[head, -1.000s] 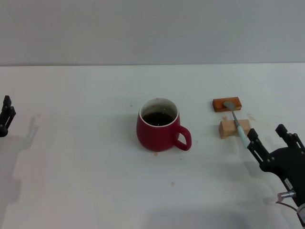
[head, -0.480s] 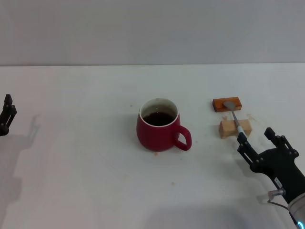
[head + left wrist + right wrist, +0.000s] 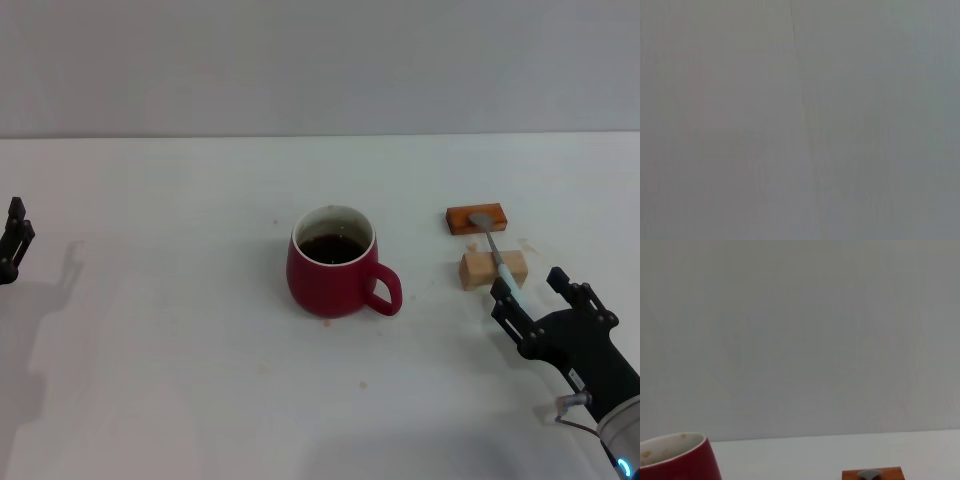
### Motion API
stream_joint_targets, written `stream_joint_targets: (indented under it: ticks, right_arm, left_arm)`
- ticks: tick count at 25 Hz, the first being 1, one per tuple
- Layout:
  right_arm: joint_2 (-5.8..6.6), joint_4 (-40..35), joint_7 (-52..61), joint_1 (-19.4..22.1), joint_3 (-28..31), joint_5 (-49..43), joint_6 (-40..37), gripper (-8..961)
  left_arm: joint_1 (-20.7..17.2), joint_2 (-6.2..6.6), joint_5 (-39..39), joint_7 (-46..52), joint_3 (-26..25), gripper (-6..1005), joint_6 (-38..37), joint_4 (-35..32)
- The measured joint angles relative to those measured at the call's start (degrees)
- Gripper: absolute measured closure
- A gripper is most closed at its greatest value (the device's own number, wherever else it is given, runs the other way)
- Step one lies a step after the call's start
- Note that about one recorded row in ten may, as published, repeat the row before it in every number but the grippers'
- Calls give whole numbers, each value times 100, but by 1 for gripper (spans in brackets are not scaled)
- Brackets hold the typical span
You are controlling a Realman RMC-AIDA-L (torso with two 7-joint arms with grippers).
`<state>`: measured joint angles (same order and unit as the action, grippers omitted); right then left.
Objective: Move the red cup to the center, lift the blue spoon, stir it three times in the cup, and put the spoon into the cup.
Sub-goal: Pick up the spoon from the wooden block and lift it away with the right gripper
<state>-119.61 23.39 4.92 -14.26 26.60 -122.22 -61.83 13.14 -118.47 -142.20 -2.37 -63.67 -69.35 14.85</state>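
Observation:
The red cup [image 3: 335,264] stands at the table's middle, handle toward the right front, dark liquid inside; its rim shows in the right wrist view [image 3: 675,457]. The blue spoon [image 3: 496,251] lies to its right, grey bowl on the orange-brown block [image 3: 476,218], pale blue handle across the pale wooden block [image 3: 485,269]. My right gripper [image 3: 532,295] is open, just in front of the spoon handle's near end, fingers on either side of it. My left gripper [image 3: 12,244] is at the table's far left, away from everything.
The white table [image 3: 180,330] ends at a grey wall behind. A few small brown stains lie in front of the cup [image 3: 326,322]. The left wrist view shows only a plain grey surface. The orange-brown block shows in the right wrist view [image 3: 872,474].
My right gripper has moved left and forward toward the spoon handle's near end. The cup, spoon, blocks and left gripper have not moved.

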Motion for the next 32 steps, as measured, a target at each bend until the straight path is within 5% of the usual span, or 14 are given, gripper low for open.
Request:
stream_joint_targets:
  ticks: [32]
  right_arm:
    - [8,-1,135,-69,-33,-4,277,200]
  left_arm:
    - [-4,0,-5,0,30,164,-18,0]
